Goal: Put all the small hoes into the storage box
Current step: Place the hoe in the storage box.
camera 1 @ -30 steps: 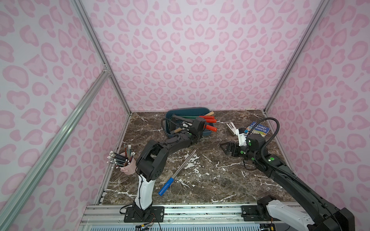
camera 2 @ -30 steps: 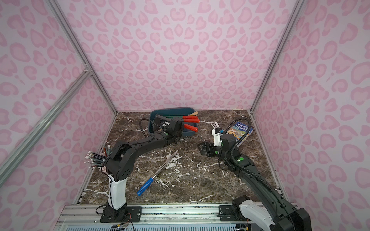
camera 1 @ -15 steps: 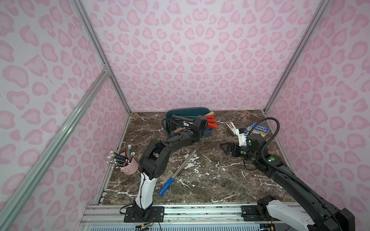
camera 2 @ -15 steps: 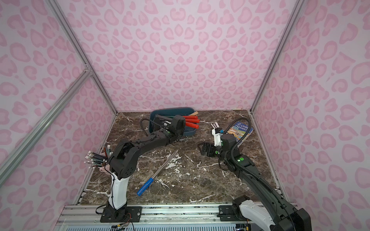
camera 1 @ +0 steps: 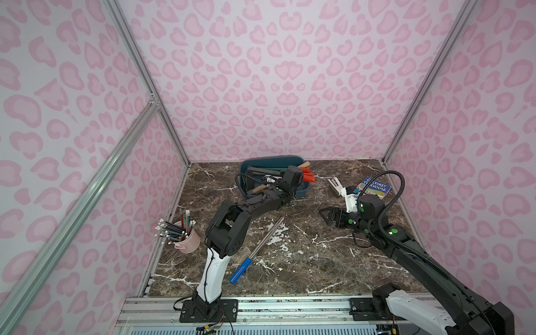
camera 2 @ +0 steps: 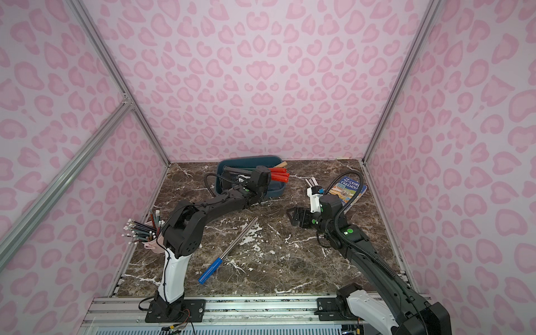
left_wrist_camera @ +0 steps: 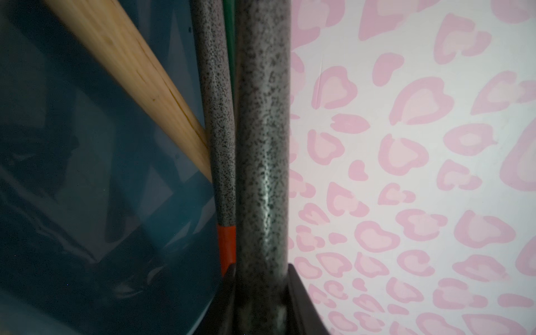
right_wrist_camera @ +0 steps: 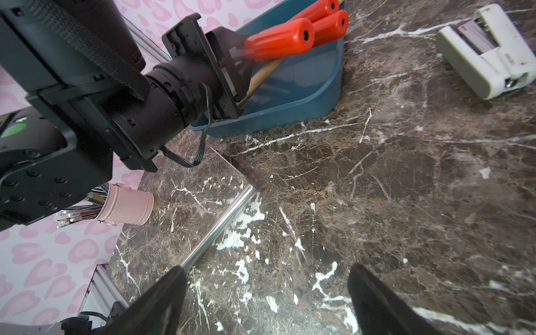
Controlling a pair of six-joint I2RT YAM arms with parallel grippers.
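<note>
Left gripper (left_wrist_camera: 261, 278): jaws clamped on the grey speckled metal shaft of the small hoe (left_wrist_camera: 262, 145), close to where its red plastic handle (right_wrist_camera: 278, 39) begins. The hoe is carried over the shallow dark teal plastic storage box (camera 1: 272, 159). Its shaft runs above the box interior and the red handle reaches out past the rim.

Right gripper (right_wrist_camera: 266, 278): jaws wide apart with nothing between them, hovering over the brown marble table (camera 1: 304, 261), well apart from the box.

Handling (judgement, not observation): rigid metal, not fragile. The weight likely sits at the head end, so a hold near the handle leaves a long lever. The smooth painted shaft could also swivel in the jaws, and a hold nearer mid-shaft would be steadier. Release low, since the box is crowded.

Box contents seen from the left wrist:
- a pale wooden handle (left_wrist_camera: 130, 72)
- a thinner speckled shaft with an orange band (left_wrist_camera: 220, 145), beside the held shaft (touching or not, I cannot tell)

Hard to make out:
- The hoe's blade shows in no view, though the shaft's far end shows left of the left arm's wrist in both top views.
- I cannot tell whether the hoe rests on the contents or hangs clear.
- The red handle is blurred in the right wrist view, and a second red handle (right_wrist_camera: 327, 24) lies just beside it.
</note>
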